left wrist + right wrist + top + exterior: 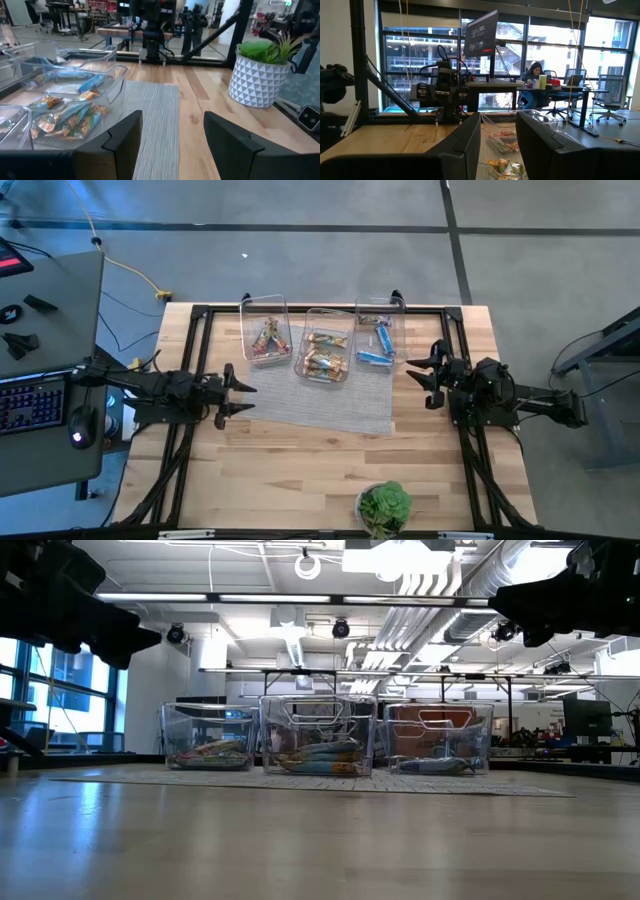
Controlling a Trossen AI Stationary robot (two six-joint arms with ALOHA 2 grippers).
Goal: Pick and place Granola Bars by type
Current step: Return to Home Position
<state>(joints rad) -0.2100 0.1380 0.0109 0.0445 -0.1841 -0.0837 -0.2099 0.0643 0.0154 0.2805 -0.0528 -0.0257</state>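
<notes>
The granola bars lie sorted in three clear bins along the table's far side. Red-pink bars (267, 340) fill the left bin, green-gold bars (324, 358) the middle bin, blue bars (378, 345) and a brownish one the right bin. In the left wrist view the green-gold bars (67, 120) and blue bars (75, 80) show through the bin walls. My left gripper (246, 398) hovers open over the grey mat's left edge, holding nothing (172, 135). My right gripper (418, 378) is mostly shut and empty at the mat's right edge (497, 140). Both stay raised above the table in the low view.
A grey woven mat (320, 402) lies under and in front of the bins. A potted green plant (384, 508) in a patterned white pot (257, 75) stands at the near edge. Bare wood surrounds the mat. A desk with keyboard sits off the left side.
</notes>
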